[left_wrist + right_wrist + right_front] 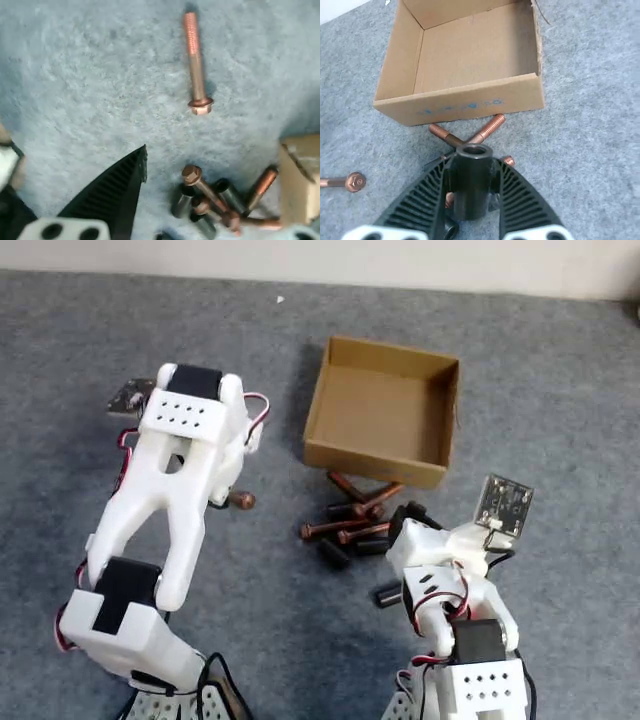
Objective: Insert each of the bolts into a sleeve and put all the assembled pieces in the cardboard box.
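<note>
The right hand (472, 167) is clamped on a black cylindrical sleeve (471, 187), open bore visible, between ribbed fingers (427, 195). Just beyond, copper threaded bolts (485, 131) lie crossed on the grey felted desk (590, 150), just before the open-topped cardboard box (460, 102). A lone bolt (350, 181) lies apart.

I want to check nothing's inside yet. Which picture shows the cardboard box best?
The high view: the cardboard box shows whole, with all four walls and its bare floor. The right wrist view shows its near wall and most of the floor, but the far wall is partly cut off. The left wrist view catches just one corner.
</note>
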Controlling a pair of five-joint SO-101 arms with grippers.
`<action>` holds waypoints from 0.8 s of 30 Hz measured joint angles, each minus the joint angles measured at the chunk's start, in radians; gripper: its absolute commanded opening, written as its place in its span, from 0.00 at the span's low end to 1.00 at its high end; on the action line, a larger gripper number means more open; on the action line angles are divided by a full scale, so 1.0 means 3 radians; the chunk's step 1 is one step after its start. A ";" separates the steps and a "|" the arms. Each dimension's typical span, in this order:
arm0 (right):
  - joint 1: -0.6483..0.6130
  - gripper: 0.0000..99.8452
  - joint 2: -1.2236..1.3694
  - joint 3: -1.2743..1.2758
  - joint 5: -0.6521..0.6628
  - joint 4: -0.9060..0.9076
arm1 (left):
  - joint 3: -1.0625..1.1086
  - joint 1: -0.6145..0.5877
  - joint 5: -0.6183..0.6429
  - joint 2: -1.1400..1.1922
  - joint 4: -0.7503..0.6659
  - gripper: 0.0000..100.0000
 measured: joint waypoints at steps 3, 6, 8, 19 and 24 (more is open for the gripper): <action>0.0010 0.00 0.0000 0.0000 0.0000 0.0000 | -0.0010 0.0005 -0.0496 0.0000 0.0020 0.56; 0.0005 0.00 0.0000 0.0000 0.0000 0.0000 | -0.0010 -0.0005 -0.1002 0.0000 0.0031 0.56; 0.0005 0.00 0.0000 0.0000 0.0000 0.0000 | -0.0010 -0.0061 -0.1309 0.0000 0.0031 0.56; 0.0005 0.00 0.0000 0.0000 0.0000 0.0000 | -0.0031 -0.0378 -0.3938 0.0000 0.0031 0.38; 0.0005 0.00 0.0000 0.0000 0.0000 0.0000 | -0.0031 -0.0455 -0.5912 0.0031 0.0031 0.25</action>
